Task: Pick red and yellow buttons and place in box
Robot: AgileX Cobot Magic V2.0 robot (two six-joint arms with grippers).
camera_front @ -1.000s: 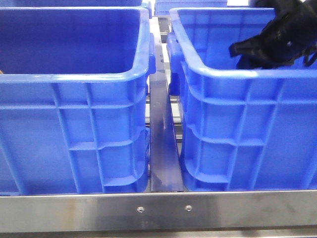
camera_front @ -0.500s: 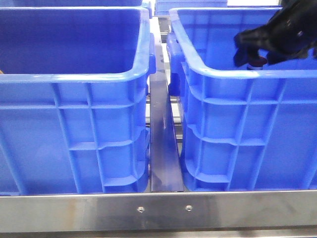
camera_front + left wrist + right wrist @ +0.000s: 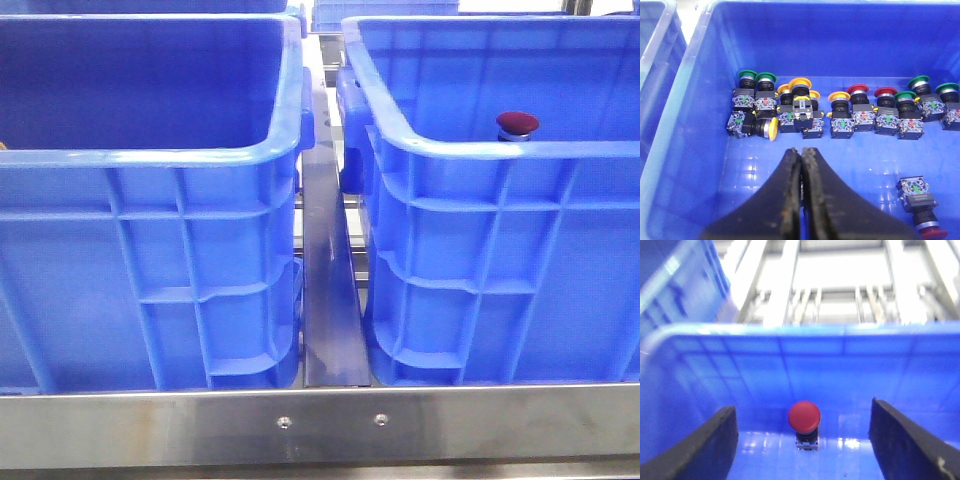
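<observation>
A dark red button [image 3: 517,124] stands upright inside the right blue box [image 3: 500,150], its cap just above the near rim. In the right wrist view the same red button [image 3: 804,415] stands on the box floor [image 3: 760,455], and my right gripper [image 3: 802,407] is open above it, fingers wide apart and touching nothing. My left gripper [image 3: 802,150] is shut and empty over the other crate's floor [image 3: 715,190]. There, yellow buttons [image 3: 839,97] and red buttons [image 3: 858,90] stand in a row with green ones [image 3: 747,75]. Neither gripper shows in the front view.
The left crate [image 3: 150,150] and the right box sit side by side with a narrow metal rail [image 3: 328,300] between them. A steel bar [image 3: 320,425] runs along the front. One yellow button [image 3: 771,128] and one red button [image 3: 927,227] lie on their sides.
My right gripper let go of the red button in the right box, then rose up out of the front view. The button stays standing there.
</observation>
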